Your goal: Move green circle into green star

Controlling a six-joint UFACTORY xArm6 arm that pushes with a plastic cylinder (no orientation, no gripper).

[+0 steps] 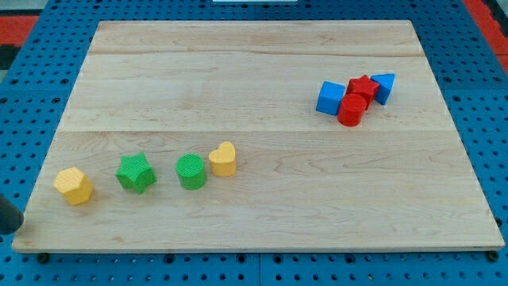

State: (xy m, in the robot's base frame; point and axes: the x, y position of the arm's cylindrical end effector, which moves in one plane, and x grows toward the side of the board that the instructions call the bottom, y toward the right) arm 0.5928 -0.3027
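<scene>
— Eight blocks on the tabletop; green star near the view's left, green circle just beside it, apart.

— No push begun?

— Seemingly. The tip is showing at the view's left edge; it needs the circle's right side, pushing left.

Table: pale wood planks, visible grain, matt, smooth. Pegboard around it: blue, perforated, slight sheen. Green circle and green star: matt plastic, finely ribbed tops. Yellow blocks, red cylinder, blue cube: same matt plastic look.
</scene>
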